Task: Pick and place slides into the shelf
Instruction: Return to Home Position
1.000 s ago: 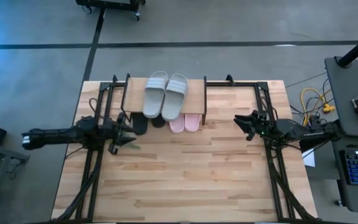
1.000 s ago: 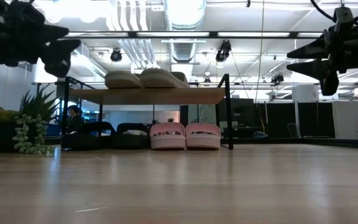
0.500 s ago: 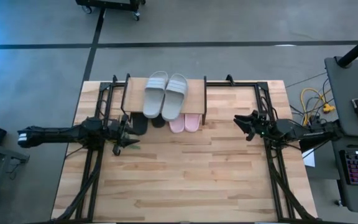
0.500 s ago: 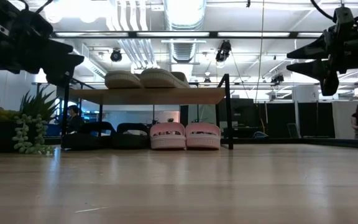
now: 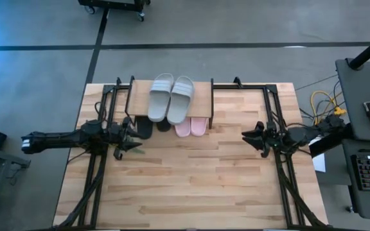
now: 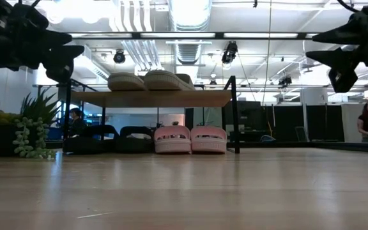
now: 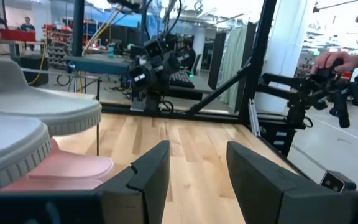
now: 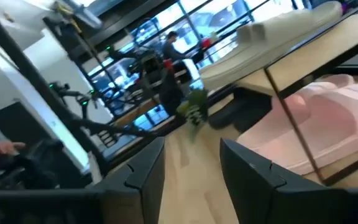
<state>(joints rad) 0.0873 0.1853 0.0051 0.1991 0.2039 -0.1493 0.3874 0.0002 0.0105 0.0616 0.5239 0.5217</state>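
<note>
One pale wooden plank counter (image 5: 191, 186) carries one low shelf (image 5: 139, 99) with a light wood top and black legs. Two grey-green rubber slides (image 5: 161, 97) lie on top. Two pink slides (image 5: 183, 129) and two black slides (image 5: 145, 128) sit beneath. The left jaws and right jaws hover well apart, both parted and empty.

We hold both arms level and pointing inward, left hand (image 5: 133, 136) and right hand (image 5: 249, 137) raised, fingers parted, gripping nothing.

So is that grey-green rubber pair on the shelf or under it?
On it: both grey-green rubber slides lie atop the small black-legged wooden shelf.
</note>
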